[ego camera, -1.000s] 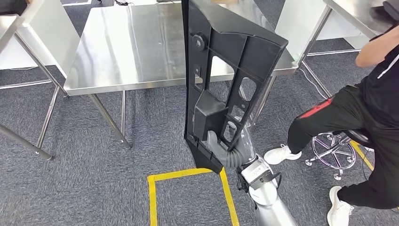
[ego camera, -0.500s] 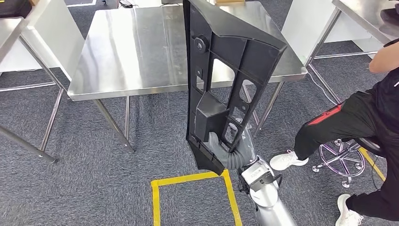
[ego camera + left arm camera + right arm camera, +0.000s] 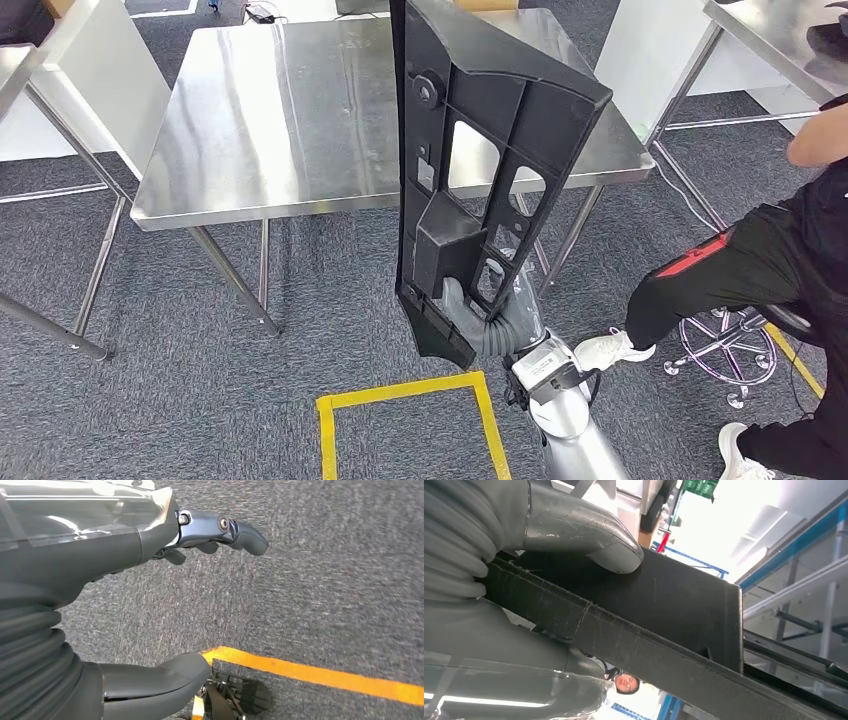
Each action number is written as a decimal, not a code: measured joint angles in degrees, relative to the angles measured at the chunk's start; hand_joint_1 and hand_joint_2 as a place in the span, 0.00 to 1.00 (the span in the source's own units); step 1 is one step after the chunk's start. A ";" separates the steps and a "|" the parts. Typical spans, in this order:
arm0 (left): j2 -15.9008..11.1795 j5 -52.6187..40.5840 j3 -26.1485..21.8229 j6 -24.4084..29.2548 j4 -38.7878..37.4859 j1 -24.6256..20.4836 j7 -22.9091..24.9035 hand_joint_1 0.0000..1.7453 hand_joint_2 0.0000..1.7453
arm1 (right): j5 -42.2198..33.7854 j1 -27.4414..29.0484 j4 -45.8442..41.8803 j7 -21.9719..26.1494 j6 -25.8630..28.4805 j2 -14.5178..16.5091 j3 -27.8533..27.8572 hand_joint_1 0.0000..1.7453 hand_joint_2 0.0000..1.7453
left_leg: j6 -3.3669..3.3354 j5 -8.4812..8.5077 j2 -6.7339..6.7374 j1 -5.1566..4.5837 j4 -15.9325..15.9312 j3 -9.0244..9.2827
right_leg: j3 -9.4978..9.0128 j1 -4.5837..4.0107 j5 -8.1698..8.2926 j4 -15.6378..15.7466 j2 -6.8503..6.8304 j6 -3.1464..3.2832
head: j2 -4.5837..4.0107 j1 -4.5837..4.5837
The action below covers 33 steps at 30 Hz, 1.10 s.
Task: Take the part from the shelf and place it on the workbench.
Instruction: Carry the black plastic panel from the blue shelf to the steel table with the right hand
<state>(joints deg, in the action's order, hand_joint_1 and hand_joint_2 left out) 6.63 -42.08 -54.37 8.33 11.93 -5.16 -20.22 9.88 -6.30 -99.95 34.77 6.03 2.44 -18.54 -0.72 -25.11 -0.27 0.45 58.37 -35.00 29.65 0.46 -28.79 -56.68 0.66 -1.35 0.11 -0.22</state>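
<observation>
Rising upright through the middle of the head view, the black plastic part (image 3: 470, 150) is gripped near its lower end by the right robot hand (image 3: 462, 305), whose grey thumb is pressed against a boxy block on the ribbed, cut-out face. The part is held in the air, in front of the steel bench (image 3: 290, 110) and overlapping its near edge in the picture, its top reaching past the frame; it is not resting on the bench. A yellow tape outline (image 3: 400, 420) is marked on the grey carpet (image 3: 180, 370) below the arm. At the right edge a seated person (image 3: 760, 270) in black clothing and white shoes is seen on a wheeled stool (image 3: 725, 345), and further steel tables are seen at both upper corners.

From the left wrist, the left robot hand (image 3: 165, 545) is seen hanging over the carpet with nothing in it — fingers loosely spread, the thumb apart from them. A yellow tape line (image 3: 320, 675) is crossed beneath it.

From the right wrist, the right robot hand is shown clamped on the part (image 3: 664, 605): the thumb (image 3: 589, 535) is laid on one dark face and the ribbed edge is run between thumb and palm. Blue and grey frame rails (image 3: 789, 565) are seen behind.
</observation>
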 joint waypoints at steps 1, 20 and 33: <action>0.05 -0.01 0.00 -0.02 0.01 -0.02 -0.01 0.00 1.00 | 0.00 -0.01 -0.02 0.00 0.00 0.04 -0.01 1.00 1.00 | -0.46 -0.01 -0.06 -0.11 -0.16 0.21 | -0.19 -0.07 -0.14 0.11 0.01 -0.34 | 0.00 0.01; 0.15 -0.05 -0.01 -0.11 0.07 -0.17 -0.23 0.00 1.00 | 0.47 0.01 -0.04 -0.25 0.03 0.22 0.35 1.00 1.00 | 0.57 -6.57 -0.04 0.33 4.07 2.43 | 3.21 0.80 3.34 -0.52 -0.45 0.86 | 0.00 -0.07; -0.03 -0.49 -0.04 -0.11 0.09 -0.02 -0.32 0.00 1.00 | 0.89 0.25 -0.08 -0.51 0.04 0.51 0.58 1.00 1.00 | -1.72 -0.60 0.05 -0.52 -0.87 1.19 | 0.91 -0.20 0.50 -0.59 -0.15 -0.06 | 0.00 -0.09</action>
<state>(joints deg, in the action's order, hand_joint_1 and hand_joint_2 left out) 6.61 -42.57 -54.42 8.22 12.02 -5.18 -20.55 10.77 -6.06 -100.03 34.27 6.08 2.96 -17.96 -2.44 -25.71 -0.22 -0.06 57.50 -33.81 30.56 0.26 -28.29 -57.26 0.51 -1.42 0.11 -0.32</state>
